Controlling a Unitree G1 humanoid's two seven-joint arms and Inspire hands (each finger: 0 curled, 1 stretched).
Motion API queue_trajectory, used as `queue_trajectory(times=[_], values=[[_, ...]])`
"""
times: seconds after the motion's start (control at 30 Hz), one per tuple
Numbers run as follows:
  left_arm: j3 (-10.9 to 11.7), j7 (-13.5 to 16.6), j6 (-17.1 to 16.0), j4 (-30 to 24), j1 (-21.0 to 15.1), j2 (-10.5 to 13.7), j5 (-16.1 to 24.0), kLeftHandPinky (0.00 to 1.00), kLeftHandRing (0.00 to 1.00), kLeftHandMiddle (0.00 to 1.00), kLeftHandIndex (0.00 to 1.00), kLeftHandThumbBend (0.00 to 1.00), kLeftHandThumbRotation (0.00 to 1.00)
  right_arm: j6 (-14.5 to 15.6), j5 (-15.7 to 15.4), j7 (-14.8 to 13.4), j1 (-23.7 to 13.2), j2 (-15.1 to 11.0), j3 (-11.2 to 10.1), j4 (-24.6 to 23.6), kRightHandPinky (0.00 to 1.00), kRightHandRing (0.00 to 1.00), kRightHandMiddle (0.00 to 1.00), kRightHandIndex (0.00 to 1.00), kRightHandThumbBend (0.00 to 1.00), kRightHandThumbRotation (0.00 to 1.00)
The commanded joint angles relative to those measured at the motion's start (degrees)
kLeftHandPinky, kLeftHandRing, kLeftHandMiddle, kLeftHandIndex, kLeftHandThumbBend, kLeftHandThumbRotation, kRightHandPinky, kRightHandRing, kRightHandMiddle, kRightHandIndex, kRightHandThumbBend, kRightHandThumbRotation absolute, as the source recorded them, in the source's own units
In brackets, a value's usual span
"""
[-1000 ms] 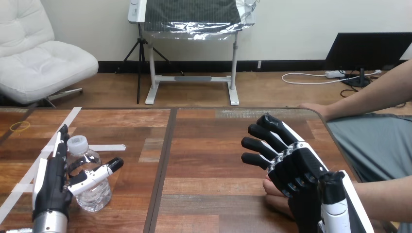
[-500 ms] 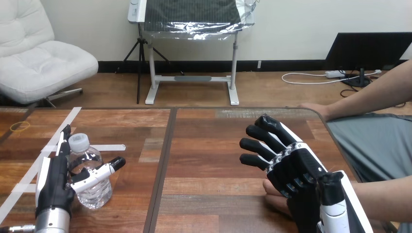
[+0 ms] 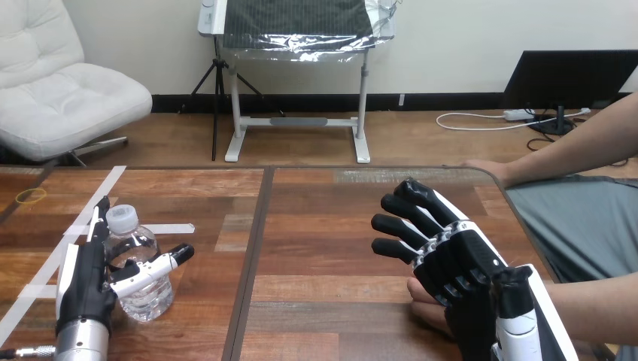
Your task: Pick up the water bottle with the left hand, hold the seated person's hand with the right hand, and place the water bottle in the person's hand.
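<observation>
Bracketing the water bottle (image 3: 143,298), the left hand (image 3: 83,280) is open: its fingers point straight up along the bottle's left side and its thumb reaches across the bottle's front, none of them curled round it. The bottle stands upright on the bench (image 3: 316,226) with its cap on. Well to the right of the bottle, the right hand (image 3: 460,263) is also open, its fingers spread and nearly straight. It lies over the person's hand (image 3: 423,299), which rests on the bench beneath it; whether the two touch I cannot tell.
</observation>
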Motion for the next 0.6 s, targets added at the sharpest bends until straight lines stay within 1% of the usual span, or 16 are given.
queue_trajectory(times=[0.0,0.13,0.27,0.47,0.5,0.57], values=[[-0.73,0.92,0.35,0.84,-3.41,0.71,0.20,0.95,0.97,0.98,1.00,0.94,0.20,-1.20,0.77,-0.06,-2.57,0.55,-0.79,-1.50,0.80,0.85,0.87,0.88,0.56,1.00],[-0.64,0.99,0.89,0.89,-3.65,0.49,-0.22,0.94,0.95,0.97,0.99,0.94,0.19,-1.23,0.94,0.08,-2.59,0.49,-0.80,-1.47,0.80,0.85,0.87,0.88,0.56,1.00],[-0.24,0.83,2.55,0.38,-3.93,-0.05,-1.25,0.91,0.94,0.95,0.97,0.95,0.17,-1.28,1.12,0.22,-2.60,0.44,-0.83,-1.45,0.79,0.85,0.87,0.88,0.56,1.00],[-0.18,1.06,4.90,-1.24,-3.93,-0.64,-1.95,0.81,0.87,0.90,0.94,0.93,0.14,-1.23,1.11,0.24,-2.54,0.44,-0.98,-1.48,0.79,0.85,0.88,0.88,0.56,1.00],[-0.24,1.12,5.38,-1.61,-3.89,-0.70,-1.99,0.76,0.83,0.88,0.92,0.92,0.13,-1.23,1.09,0.24,-2.51,0.44,-1.00,-1.49,0.79,0.85,0.88,0.88,0.57,1.00],[-0.40,1.25,6.26,-2.27,-3.83,-0.76,-1.98,0.73,0.81,0.86,0.91,0.91,0.13,-1.21,1.12,0.26,-2.49,0.43,-1.03,-1.49,0.79,0.85,0.88,0.88,0.57,1.00]])
